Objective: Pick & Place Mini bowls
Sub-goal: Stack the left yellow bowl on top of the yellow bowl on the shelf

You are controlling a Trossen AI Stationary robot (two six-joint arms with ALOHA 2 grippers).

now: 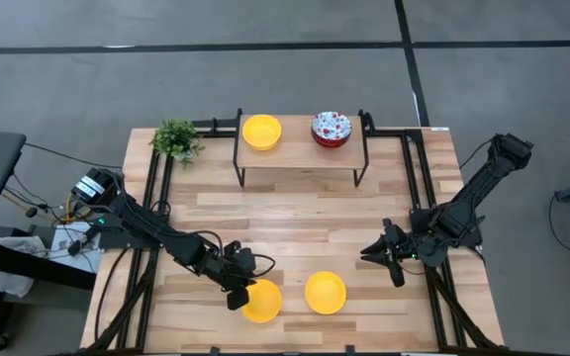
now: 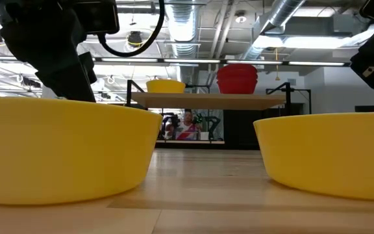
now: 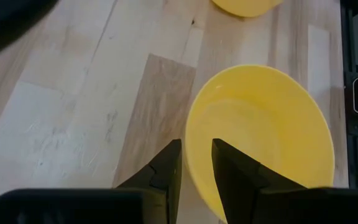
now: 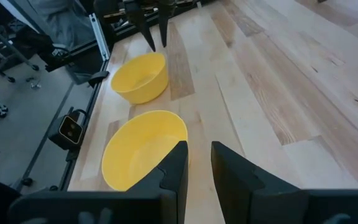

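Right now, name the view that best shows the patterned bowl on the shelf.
The high view: the patterned bowl shows its floral inside, beside a yellow bowl. The low view shows only its red side; neither wrist view shows it.

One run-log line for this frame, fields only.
left gripper: open, straddling rim of near yellow bowl | right gripper: waiting beside second yellow bowl | shelf: yellow bowl, patterned bowl
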